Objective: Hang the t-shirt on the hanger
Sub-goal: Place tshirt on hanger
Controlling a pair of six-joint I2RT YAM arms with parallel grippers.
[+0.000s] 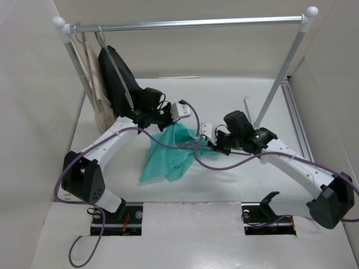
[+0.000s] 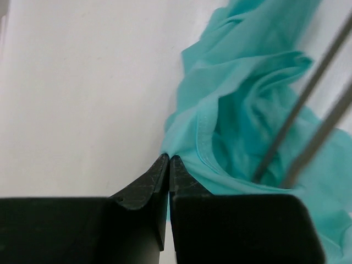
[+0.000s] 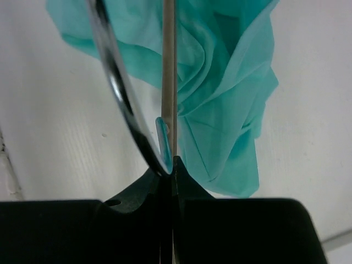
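The teal-green t-shirt (image 1: 167, 157) lies bunched on the white table between the arms. My left gripper (image 1: 171, 124) is at its upper edge. In the left wrist view the gripper (image 2: 168, 159) is shut on the hem of the t-shirt (image 2: 242, 110). My right gripper (image 1: 213, 147) is at the shirt's right side. In the right wrist view it (image 3: 171, 163) is shut on the grey hanger (image 3: 169, 66) where the chrome hook (image 3: 113, 82) meets the arm. The hanger's arms (image 2: 308, 104) reach into the folds of the t-shirt (image 3: 220, 82).
A clothes rack with a metal rail (image 1: 190, 23) stands at the back. A beige garment (image 1: 101, 98) and a black garment (image 1: 119, 75) hang at its left end. Its right post (image 1: 279, 75) slopes down behind my right arm. White walls enclose the table.
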